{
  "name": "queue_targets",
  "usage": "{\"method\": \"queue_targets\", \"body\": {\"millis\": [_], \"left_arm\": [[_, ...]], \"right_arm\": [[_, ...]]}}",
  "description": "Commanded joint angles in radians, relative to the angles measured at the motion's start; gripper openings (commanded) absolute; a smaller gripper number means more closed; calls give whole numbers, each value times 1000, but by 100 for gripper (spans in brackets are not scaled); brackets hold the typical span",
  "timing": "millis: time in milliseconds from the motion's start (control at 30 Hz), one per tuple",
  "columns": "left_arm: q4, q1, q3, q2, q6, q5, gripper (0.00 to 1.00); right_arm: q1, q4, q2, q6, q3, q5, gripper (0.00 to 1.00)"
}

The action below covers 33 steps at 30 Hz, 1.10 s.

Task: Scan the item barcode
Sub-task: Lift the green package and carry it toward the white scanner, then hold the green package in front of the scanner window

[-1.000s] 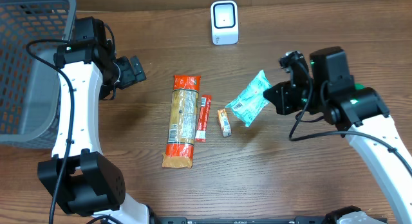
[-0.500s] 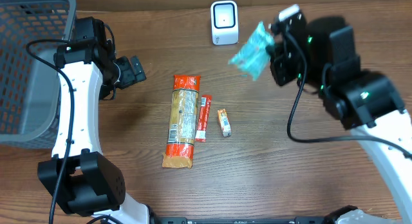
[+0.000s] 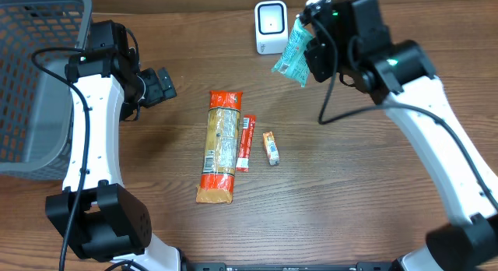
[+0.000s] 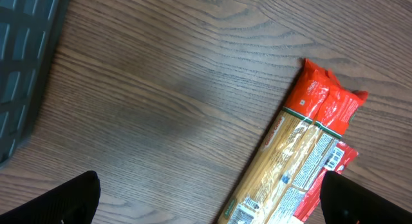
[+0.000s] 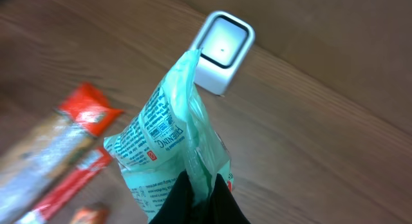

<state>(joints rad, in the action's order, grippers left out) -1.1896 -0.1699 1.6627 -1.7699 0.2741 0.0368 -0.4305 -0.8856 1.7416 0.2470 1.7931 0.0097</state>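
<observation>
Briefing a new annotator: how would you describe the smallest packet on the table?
On the table, right of the long pasta pack and the thin red stick, lies the small packet. It is the shortest of the three, and orange.

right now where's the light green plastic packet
In the overhead view the light green plastic packet is held aloft in the right tool, just right of the small white scanner at top centre.

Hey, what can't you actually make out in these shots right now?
Barcode on the teal packet: too small overhead, blurred in the right wrist view.
Packet's gripped end: hidden behind the right claw in the right wrist view.
Pasta pack: lower end cut off by the left wrist view's bottom edge.
</observation>
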Motion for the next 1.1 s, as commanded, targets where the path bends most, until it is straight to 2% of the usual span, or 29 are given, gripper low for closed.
{"method": "queue_targets", "body": {"millis": [0, 167, 367, 600, 1067], "left_arm": [[-2, 6, 17, -2, -16, -3, 100], [-2, 6, 17, -2, -16, -3, 100], [-3, 6, 17, -2, -16, -3, 100], [-2, 6, 17, -2, -16, -3, 100], [-2, 6, 17, -2, -16, -3, 100]], "right_arm": [[-34, 84, 55, 97, 0, 192, 4], [-94, 319, 142, 243, -2, 404, 4], [-129, 636, 273, 430, -2, 474, 4], [-142, 956, 410, 555, -2, 541, 4], [-143, 1328, 563, 837, -2, 564, 4]]}}
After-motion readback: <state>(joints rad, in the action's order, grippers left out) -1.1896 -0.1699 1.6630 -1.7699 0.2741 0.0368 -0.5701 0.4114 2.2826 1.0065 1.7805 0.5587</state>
